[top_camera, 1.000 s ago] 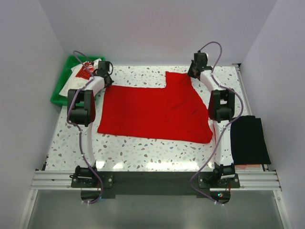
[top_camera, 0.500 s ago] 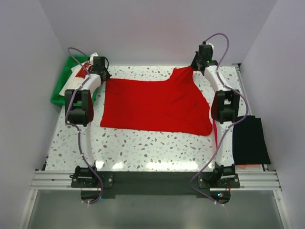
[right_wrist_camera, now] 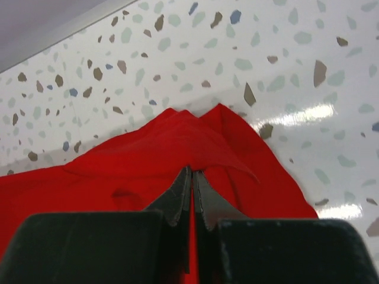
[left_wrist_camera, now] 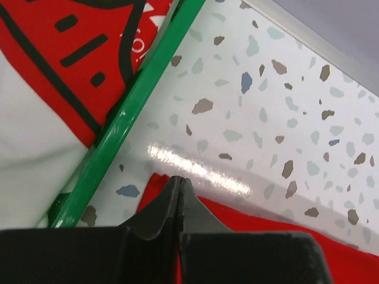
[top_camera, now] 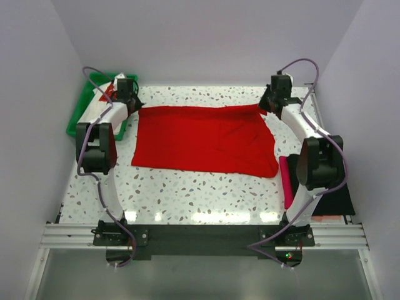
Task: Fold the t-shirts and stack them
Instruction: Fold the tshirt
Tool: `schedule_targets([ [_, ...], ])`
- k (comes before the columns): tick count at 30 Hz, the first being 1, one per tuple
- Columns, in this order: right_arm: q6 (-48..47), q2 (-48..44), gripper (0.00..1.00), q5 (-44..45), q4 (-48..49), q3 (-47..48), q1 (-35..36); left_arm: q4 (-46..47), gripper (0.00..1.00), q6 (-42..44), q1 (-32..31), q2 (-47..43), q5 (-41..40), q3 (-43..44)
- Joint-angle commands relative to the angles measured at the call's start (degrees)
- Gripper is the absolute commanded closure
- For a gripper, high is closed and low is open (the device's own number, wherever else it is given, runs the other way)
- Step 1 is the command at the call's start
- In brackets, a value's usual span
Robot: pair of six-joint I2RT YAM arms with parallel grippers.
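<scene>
Top external view: red t-shirt point(top_camera: 203, 139) is spread out with its far edge lifted off the table point(top_camera: 187, 194), long axis left-right. Far corners are pinched in closed jaws, left gripper point(top_camera: 135, 105) and right gripper point(top_camera: 265, 106); the free hem lies nearer.

I work in a lab test cell, not a home. Under my fingers point(left_wrist_camera: 160, 213) lies a speckled terrazzo tabletop point(top_camera: 187, 187). Plain pale walls point(top_camera: 206, 37) box it in, just beyond my fingertips and off to either side. Well behind my fingers, at my bases, an extruded aluminium rail point(top_camera: 65, 237) carries bolted black mounts, and purple cables point(top_camera: 299, 60) loop along both my arms.
</scene>
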Motion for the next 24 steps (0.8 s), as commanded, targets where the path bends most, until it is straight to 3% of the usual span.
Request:
schedule_targets([
  [1, 2.2, -8.4, 1.0, 0.5, 4.0, -7.1, -0.2, 2.6, 1.0, -0.6, 0.6, -5.9, 0.1, -3.6],
  [11, 3.9, -24.6, 1.0, 2.0, 3.5, -26.3, 1.8, 2.3, 1.0, -1.3, 2.0, -11.8, 0.1, -11.8],
  [24, 4.1, -33.6, 1.0, 6.7, -1.3, -35.4, 5.6, 3.8, 1.0, -4.1, 1.8, -18.0, 2.0, -21.1],
])
